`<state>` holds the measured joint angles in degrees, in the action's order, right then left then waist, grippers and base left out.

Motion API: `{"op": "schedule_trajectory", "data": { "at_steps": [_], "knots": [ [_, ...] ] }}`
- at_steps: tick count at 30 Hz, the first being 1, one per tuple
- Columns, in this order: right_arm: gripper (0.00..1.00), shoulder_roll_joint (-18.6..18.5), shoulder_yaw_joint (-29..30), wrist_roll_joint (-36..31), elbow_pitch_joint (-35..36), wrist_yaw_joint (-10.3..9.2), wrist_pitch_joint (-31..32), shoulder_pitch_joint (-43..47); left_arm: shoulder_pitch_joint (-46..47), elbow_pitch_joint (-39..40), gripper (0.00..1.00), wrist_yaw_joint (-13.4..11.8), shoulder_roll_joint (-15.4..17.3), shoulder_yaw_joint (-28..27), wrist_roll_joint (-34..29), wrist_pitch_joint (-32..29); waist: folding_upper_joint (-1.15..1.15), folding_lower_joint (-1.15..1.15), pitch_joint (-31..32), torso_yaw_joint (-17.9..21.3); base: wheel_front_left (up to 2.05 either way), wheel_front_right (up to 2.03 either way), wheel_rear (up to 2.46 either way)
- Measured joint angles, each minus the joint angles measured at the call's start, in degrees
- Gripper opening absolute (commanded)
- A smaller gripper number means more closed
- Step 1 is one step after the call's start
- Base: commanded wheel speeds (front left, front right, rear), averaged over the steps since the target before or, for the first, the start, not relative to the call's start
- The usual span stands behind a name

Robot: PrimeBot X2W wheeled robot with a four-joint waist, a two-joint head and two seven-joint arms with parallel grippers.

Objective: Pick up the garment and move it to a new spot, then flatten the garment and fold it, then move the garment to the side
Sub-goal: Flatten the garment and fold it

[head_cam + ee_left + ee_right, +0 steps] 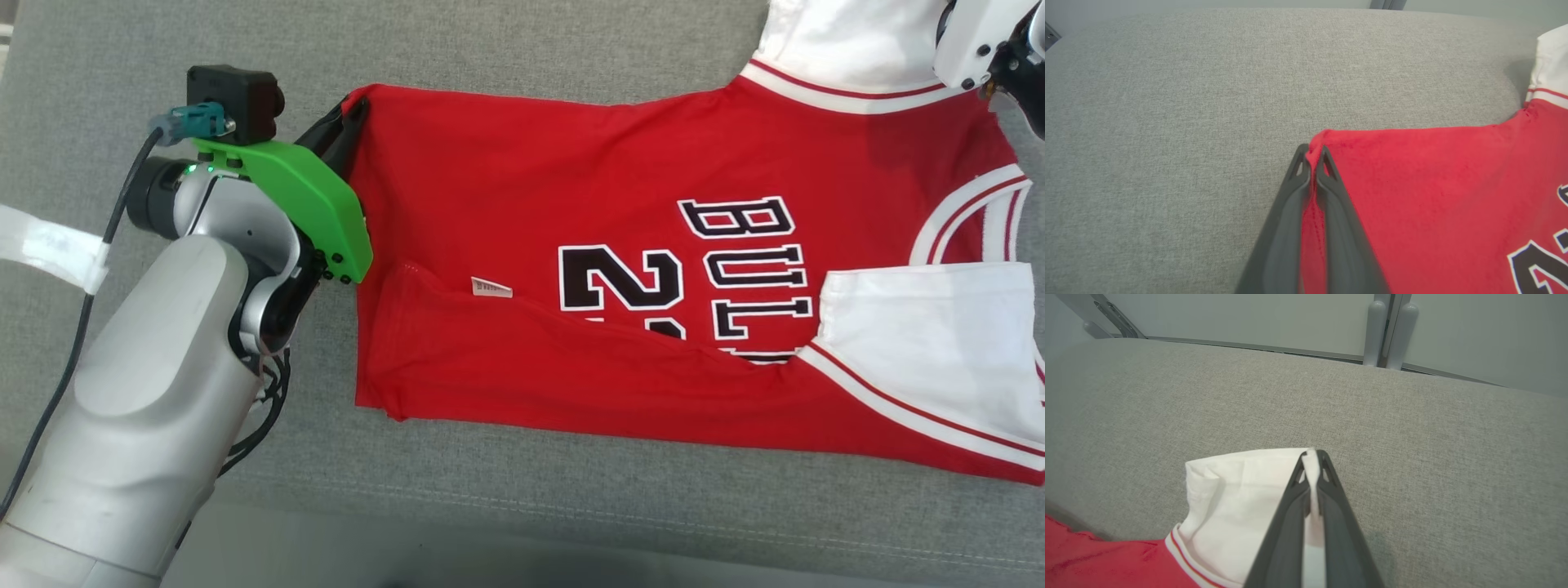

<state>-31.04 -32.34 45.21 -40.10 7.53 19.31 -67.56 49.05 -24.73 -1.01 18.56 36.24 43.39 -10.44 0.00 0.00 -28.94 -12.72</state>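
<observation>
The garment (571,204) is a red basketball jersey with white sleeves and black lettering, spread across the grey cushion with its lower edge folded over. My left gripper (347,114) is shut on the garment's far left hem corner; in the left wrist view the red cloth (1433,196) is pinched between its dark fingers (1290,192). At the far right, my right gripper (1312,457) is shut on the white sleeve (1237,490). The right wrist (992,41) shows in the head view's top right corner, above the white sleeve (849,37).
The grey fabric cushion (204,41) stretches beyond the garment on the far side and left. Its front seam (571,506) runs near the bottom. A pale wall and metal posts (1388,330) stand behind the cushion. A white strap (49,245) lies at the left.
</observation>
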Motion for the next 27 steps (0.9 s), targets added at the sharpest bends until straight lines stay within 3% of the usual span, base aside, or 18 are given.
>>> {"op": "schedule_trajectory", "data": {
  "at_steps": [20, 27],
  "knots": [
    [0.0, -5.9, -9.0, 10.9, 10.9, 0.0, -6.6, 13.5, -15.6, 13.4, 0.0, -1.3, 8.0, -2.7, 6.9, -3.0, 0.0, -0.01, 12.2, 6.0, 0.0, 0.0, 0.0],
    [0.0, -7.6, -11.6, 12.4, 13.1, 0.0, -8.4, 16.6, -20.4, 17.0, 0.0, -1.7, 9.1, -2.9, 8.0, -1.7, 0.0, -0.01, 13.9, 7.5, 0.0, 0.0, 0.0]
  ]
}}
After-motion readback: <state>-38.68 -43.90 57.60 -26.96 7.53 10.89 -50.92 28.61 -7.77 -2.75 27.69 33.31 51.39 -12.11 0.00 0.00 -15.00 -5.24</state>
